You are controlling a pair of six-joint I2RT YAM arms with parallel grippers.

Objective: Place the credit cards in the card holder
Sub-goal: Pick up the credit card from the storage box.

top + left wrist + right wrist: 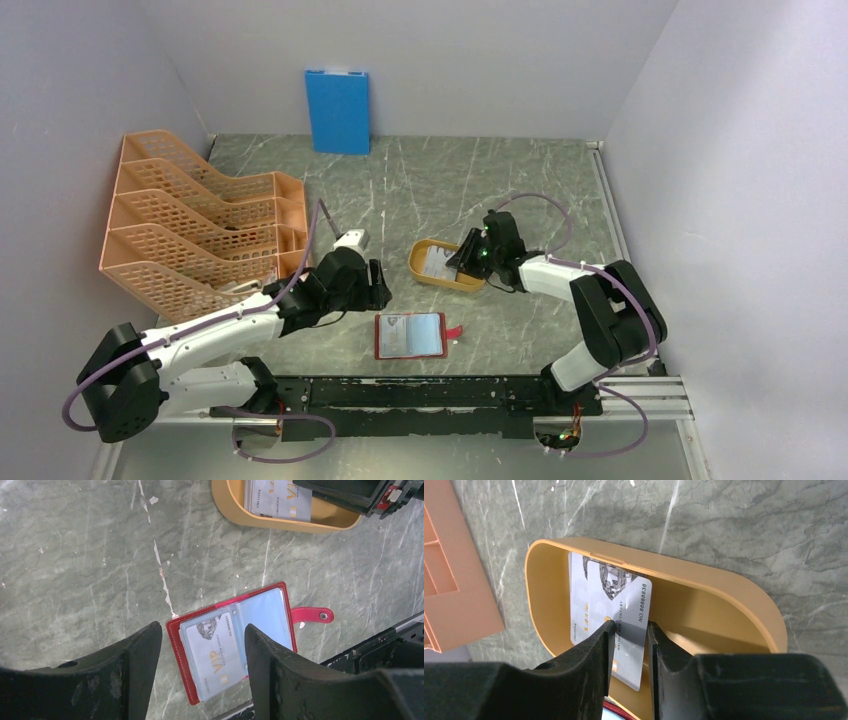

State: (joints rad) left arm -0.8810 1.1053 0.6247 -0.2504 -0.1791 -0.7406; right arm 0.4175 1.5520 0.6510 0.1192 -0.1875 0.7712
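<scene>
The dark-red card holder (410,335) lies open on the table near the front edge. In the left wrist view it (265,615) shows a pale credit card (215,652) marked VIP in its left pocket. My left gripper (378,285) hangs open and empty above it (202,630). My right gripper (468,258) is down in the yellow-orange tray (724,580). Its jaws (630,625) are narrow and are closing on a tilted credit card (629,605). Another card (578,610) lies flat beneath it.
An orange mesh file rack (200,225) stands at the left, its corner near the tray (454,580). A blue upright board (337,110) leans on the back wall. A black rail (440,390) runs along the near edge, just in front of the card holder.
</scene>
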